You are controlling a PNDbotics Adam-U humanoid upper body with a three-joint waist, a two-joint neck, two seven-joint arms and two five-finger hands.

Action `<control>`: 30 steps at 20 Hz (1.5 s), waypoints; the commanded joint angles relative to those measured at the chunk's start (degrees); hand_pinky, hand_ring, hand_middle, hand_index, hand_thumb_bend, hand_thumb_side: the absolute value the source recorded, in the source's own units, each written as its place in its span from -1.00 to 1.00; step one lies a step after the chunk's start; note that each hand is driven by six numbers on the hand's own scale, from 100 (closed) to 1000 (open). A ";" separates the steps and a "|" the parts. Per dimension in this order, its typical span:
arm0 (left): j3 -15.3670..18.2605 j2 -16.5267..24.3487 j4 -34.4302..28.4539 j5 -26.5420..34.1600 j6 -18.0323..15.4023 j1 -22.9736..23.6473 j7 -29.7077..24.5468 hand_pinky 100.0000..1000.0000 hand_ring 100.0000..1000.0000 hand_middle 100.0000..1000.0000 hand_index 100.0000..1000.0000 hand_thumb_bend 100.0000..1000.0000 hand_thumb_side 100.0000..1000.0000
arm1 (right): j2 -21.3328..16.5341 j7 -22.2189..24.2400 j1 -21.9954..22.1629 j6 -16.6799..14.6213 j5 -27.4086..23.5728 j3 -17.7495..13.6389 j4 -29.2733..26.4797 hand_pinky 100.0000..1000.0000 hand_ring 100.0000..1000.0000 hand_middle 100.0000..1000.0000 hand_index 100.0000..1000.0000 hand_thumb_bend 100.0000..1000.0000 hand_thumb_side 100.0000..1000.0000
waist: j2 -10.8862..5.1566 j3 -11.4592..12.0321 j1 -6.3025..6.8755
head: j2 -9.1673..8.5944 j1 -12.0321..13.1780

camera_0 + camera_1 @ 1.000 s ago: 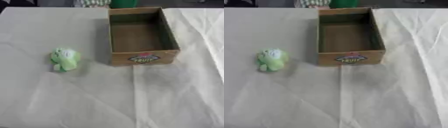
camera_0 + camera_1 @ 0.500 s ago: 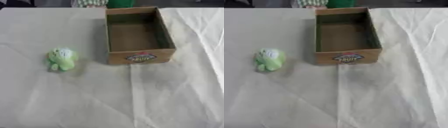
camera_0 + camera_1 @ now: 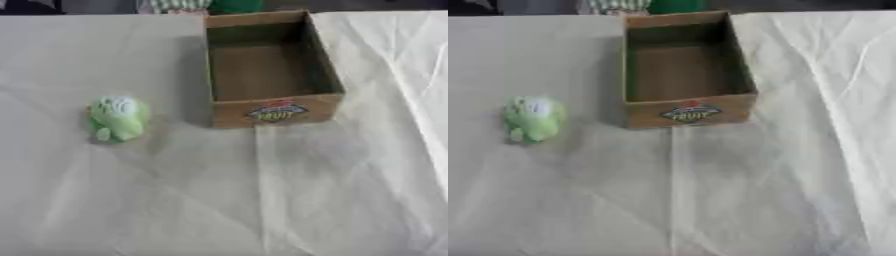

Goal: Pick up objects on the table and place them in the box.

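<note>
A small green and white soft toy [image 3: 116, 118] lies on the white tablecloth, left of centre. To its right stands an open brown cardboard box [image 3: 273, 111] with a fruit label on its near wall; nothing shows inside it. The toy and the box are apart by a short gap. Neither of my hands shows in either view.
The white cloth [image 3: 262, 200] covers the whole table, with creases running down the middle and the right side. Green and striped things [image 3: 188, 6] show past the table's far edge, behind the box.
The whole picture has shifted slightly, so the camera has moved. The toy and the box keep their places relative to each other.
</note>
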 commanded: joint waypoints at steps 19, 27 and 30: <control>-8.78 -7.23 21.25 -11.56 -11.59 -15.99 -30.35 0.40 0.72 0.64 1.00 0.54 0.33 | -1.97 1.52 -0.71 0.10 -1.09 0.74 -0.80 0.68 0.42 0.47 0.75 -1.00 -0.09 | -1.72 -1.00 0.29 | -1.85 0.01; -9.95 -9.31 23.38 -1.49 -13.14 -17.22 -42.83 0.52 0.77 0.70 1.00 0.85 0.21 | -1.96 1.69 -0.75 0.23 -1.20 0.87 -0.80 0.69 0.43 0.47 0.75 -1.00 -0.10 | -1.74 -1.17 0.75 | -1.71 0.21; -11.05 -10.09 22.93 2.62 -12.74 -17.62 -45.48 0.54 0.77 0.69 1.00 1.00 0.21 | -1.97 1.84 -0.81 0.23 -1.27 0.98 -0.80 0.69 0.43 0.47 0.75 -1.00 -0.10 | -1.72 -1.22 0.81 | -1.55 0.47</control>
